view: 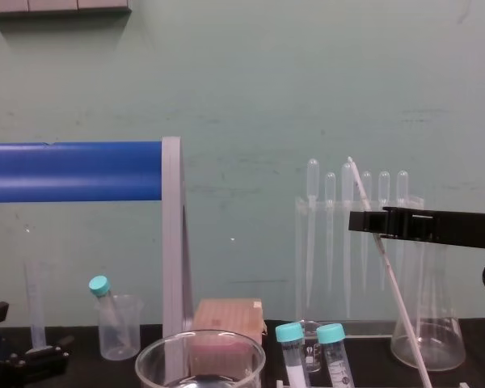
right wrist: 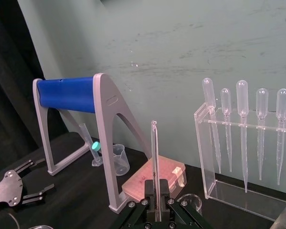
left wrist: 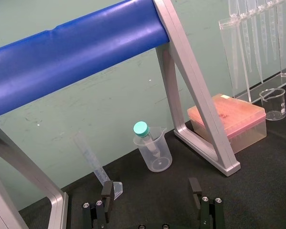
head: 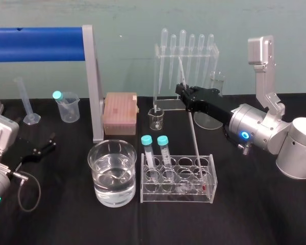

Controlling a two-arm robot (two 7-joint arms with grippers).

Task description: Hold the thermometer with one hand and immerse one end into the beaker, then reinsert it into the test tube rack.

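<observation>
The thermometer (head: pixel 193 130) leans in the clear test tube rack (head: pixel 177 196), its lower end in a right-hand slot and its top tilted back. My right gripper (head: pixel 183 92) is shut on its upper part. In the right wrist view the rod (right wrist: pixel 154 148) rises from between the closed fingers (right wrist: pixel 150 191), and in the chest view the gripper (view: pixel 364 222) crosses the slanting thermometer (view: pixel 392 279). The large beaker (head: pixel 112 173) holds water and stands just left of the rack. My left gripper (left wrist: pixel 151 188) rests open at the table's left edge (head: pixel 41 149).
Two teal-capped tubes (head: pixel 154 148) stand in the rack's left slots. Behind are a pipette stand (head: pixel 186 56), a small glass beaker (head: pixel 156 118), a pink tip box (head: pixel 120 113), a conical flask (view: pixel 428 323) and a blue-barred frame (head: pixel 94 81). A plastic beaker (head: pixel 68 107) and measuring cylinder (head: pixel 26 102) stand far left.
</observation>
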